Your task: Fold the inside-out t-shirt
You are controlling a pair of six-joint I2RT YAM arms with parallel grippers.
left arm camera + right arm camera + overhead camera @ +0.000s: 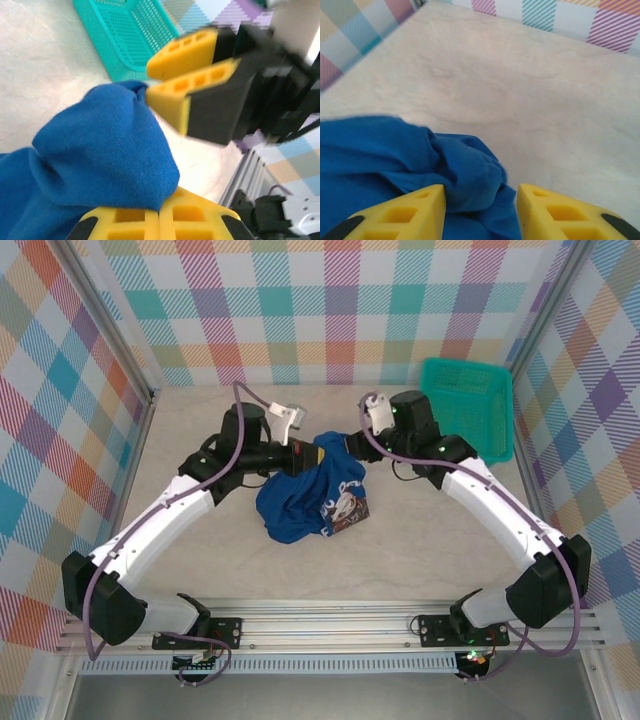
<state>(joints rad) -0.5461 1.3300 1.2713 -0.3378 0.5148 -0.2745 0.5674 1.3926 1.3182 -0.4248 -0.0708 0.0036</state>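
Inside-out t-shirt (300, 505), limp and light, bunched mid-frame: left gripper (159, 214) clamped on a fold, right gripper (481, 192) spread apart; probably best taken by its hem.

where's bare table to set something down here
Bare table between shirt and the near edge, also the far strip by the back wall. Crowded mid-table where left gripper and right gripper meet at the shirt; basket takes the far right corner.
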